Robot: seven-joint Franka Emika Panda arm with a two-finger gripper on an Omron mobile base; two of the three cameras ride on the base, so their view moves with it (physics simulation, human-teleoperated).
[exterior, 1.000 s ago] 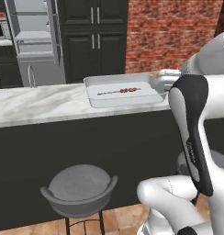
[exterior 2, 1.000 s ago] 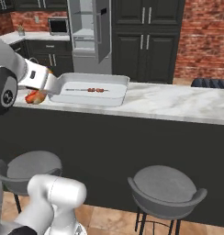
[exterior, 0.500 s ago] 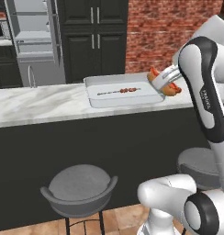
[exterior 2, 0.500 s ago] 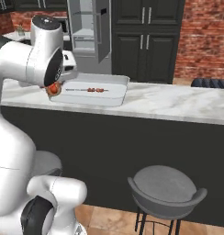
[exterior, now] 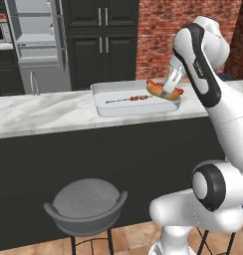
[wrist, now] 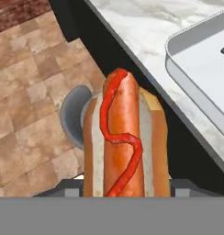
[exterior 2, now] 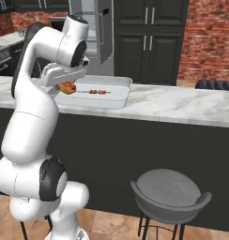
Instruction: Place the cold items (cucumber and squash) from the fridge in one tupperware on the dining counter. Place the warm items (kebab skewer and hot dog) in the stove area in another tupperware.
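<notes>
My gripper [exterior: 168, 92] is shut on the hot dog [exterior: 162, 90], a sausage in a bun with a red ketchup line, seen close up in the hand view [wrist: 125, 142]. It hangs above the right end of the white tupperware [exterior: 106, 102] on the marble dining counter [exterior: 39, 112]. In the right base view the hot dog [exterior 2: 67, 86] sits at the tray's [exterior 2: 121, 93] left edge. The kebab skewer [exterior: 131, 98] lies inside the tupperware, also seen from the right [exterior 2: 97, 92]. Cucumber and squash are out of view.
Two grey stools [exterior: 86, 204] [exterior 2: 170, 194] stand in front of the counter on the tiled floor. Dark cabinets [exterior: 101, 42] and the steel fridge [exterior: 31, 45] line the back wall, with brick [exterior: 163, 30] to the right.
The arm has swung up and over, carrying the hot dog from beside the tupperware's end to above its edge.
</notes>
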